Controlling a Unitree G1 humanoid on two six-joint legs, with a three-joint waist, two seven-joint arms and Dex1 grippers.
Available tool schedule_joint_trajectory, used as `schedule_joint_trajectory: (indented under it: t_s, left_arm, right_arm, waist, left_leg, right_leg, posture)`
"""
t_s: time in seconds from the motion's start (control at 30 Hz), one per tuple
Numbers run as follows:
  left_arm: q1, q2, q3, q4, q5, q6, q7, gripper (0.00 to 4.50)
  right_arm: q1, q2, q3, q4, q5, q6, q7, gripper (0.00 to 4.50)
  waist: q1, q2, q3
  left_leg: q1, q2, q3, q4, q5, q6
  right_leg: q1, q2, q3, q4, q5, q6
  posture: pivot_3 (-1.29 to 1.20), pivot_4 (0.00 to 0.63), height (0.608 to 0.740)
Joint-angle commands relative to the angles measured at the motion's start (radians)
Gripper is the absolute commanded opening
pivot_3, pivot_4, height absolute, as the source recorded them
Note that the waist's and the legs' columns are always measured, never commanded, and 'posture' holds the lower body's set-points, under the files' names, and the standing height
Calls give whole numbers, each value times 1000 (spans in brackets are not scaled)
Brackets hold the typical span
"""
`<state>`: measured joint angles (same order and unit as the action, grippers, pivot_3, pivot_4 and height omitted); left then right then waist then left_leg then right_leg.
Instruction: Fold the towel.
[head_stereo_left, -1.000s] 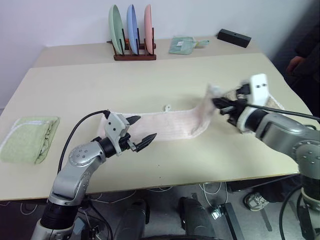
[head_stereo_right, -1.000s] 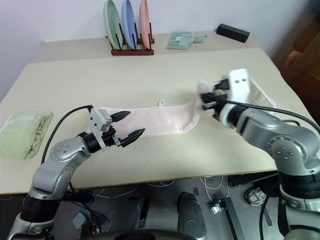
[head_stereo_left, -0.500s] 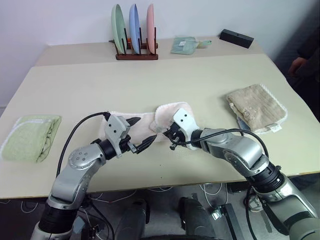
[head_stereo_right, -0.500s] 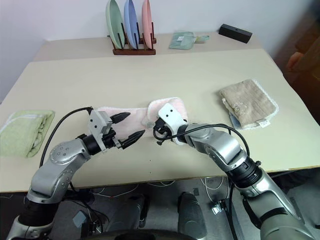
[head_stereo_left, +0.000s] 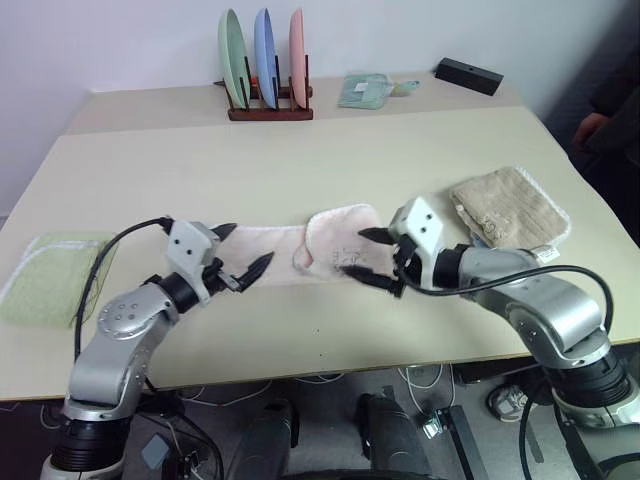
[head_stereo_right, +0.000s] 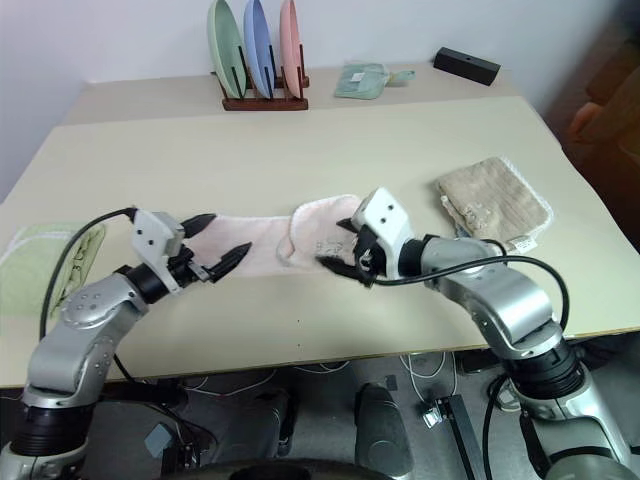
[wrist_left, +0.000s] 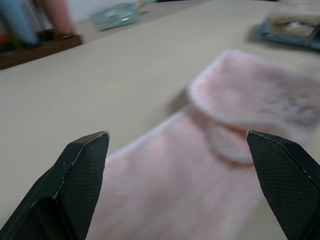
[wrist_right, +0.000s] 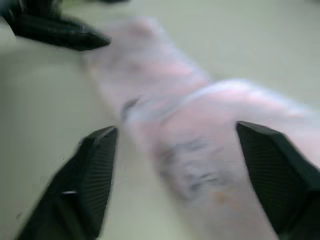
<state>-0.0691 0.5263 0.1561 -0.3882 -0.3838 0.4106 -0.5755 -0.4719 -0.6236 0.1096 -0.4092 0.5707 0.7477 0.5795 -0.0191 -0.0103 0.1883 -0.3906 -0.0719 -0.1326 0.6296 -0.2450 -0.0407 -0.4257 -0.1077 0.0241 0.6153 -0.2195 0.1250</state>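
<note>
Plates, one green, one blue, one pink, stand on edge in the dark wooden rack (head_stereo_left: 268, 108) at the far side of the beige tabletop (head_stereo_left: 330, 175). Near the front middle of that table lies the pale pink fluffy towel (head_stereo_left: 300, 250), a long strip with its right end folded back over itself into a rounded flap that shows a faint printed mark. The left gripper (head_stereo_left: 240, 258) hovers at the strip's left end, black fingers spread wide, nothing between them. The right gripper (head_stereo_left: 367, 255) sits at the flap's right edge, its fingers apart and empty, the towel lying free beneath.

Just right of the right gripper rests a tan-beige terry cloth (head_stereo_left: 510, 205) with a white tag. A light green folded cloth (head_stereo_left: 50, 275) lies by the table's left edge, a small pale green plastic item with a handle and a black rectangular box (head_stereo_left: 468, 75) at the far side. A person's hand (head_stereo_left: 590, 128) shows past the right edge. Bare table stretches between the towel and the rack.
</note>
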Motion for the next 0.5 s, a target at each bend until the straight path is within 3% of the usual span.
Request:
schedule_joint_trajectory:
  t_s: [0.03, 0.13, 0.17, 0.4, 0.5]
  left_arm:
    - [23, 4, 33, -18, -8, -14, 4, 4500]
    - [60, -9, 31, -48, -16, -4, 15, 4500]
    - [77, -14, 29, -60, -17, 0, 20, 4500]
    - [218, -75, 42, -163, -46, 49, 86, 4500]
    - [276, -95, 39, -206, -47, 69, 118, 4500]
  right_arm:
    - [-62, 36, 5, 95, -84, -65, -25, 1782]
    - [-88, 78, 91, 220, -196, -172, 3, 236]
    - [-97, 103, 111, 269, -224, -207, 8, 20]
    - [-79, 205, 292, 567, -437, -400, 76, 20]
    - [-67, 219, 308, 606, -483, -420, 84, 20]
  waist:
    - [4, 0, 0]
    - [8, -1, 0]
    - [7, -1, 0]
    - [5, -1, 0]
    - [4, -2, -2]
  left_leg:
    - [0, 0, 0, 0, 0, 0]
    - [0, 0, 0, 0, 0, 0]
    - [-1, -1, 0, 0, 0, 0]
    - [0, 0, 0, 0, 0, 0]
    - [0, -1, 0, 1, 0, 0]
  right_leg:
    - [0, 0, 0, 0, 0, 0]
    - [0, 0, 0, -1, 0, 0]
    - [0, 0, 0, -1, 0, 0]
    - [-1, -1, 0, 0, 0, 0]
    - [0, -1, 1, 0, 0, 0]
  posture:
    - [0, 150, 738]
    - [0, 150, 738]
    - [0, 150, 738]
    - [0, 150, 738]
    - [0, 150, 738]
